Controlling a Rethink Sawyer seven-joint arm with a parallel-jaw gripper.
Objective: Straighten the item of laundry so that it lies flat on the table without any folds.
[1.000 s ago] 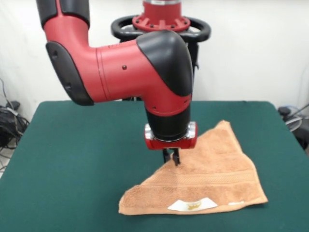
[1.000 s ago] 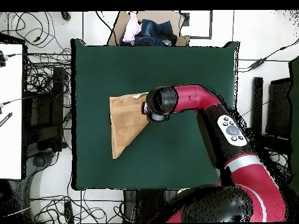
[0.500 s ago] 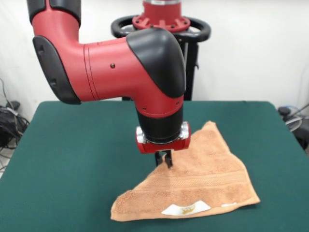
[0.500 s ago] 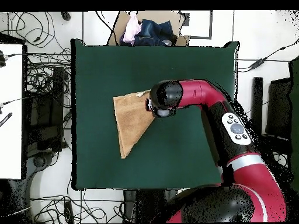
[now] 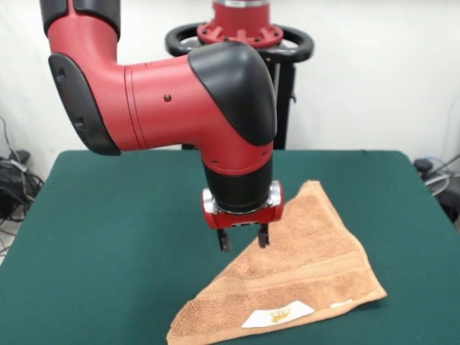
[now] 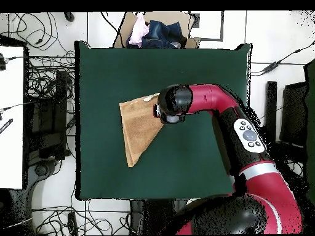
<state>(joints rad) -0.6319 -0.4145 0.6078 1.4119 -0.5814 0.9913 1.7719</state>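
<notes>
The item of laundry (image 5: 298,269) is a peach-orange towel folded over into a triangle, lying on the green table (image 5: 108,237). Its white label (image 5: 277,314) faces up near the front edge. My gripper (image 5: 244,239) hangs open just above the towel's long folded edge, one finger (image 5: 224,241) over the bare table and the other over the cloth, holding nothing. In the overhead view the towel (image 6: 138,126) lies left of centre on the table (image 6: 197,74), and the arm's wrist (image 6: 171,106) covers the gripper at the towel's upper right corner.
A cardboard box of clothes (image 6: 155,32) stands beyond the table's top edge in the overhead view. Cables (image 6: 46,80) lie on the floor to the left, beside a white desk (image 6: 11,117).
The shut gripper first dragged the towel toward the front view's left. It has now opened and let go of the folded edge, which has dropped onto the table.
</notes>
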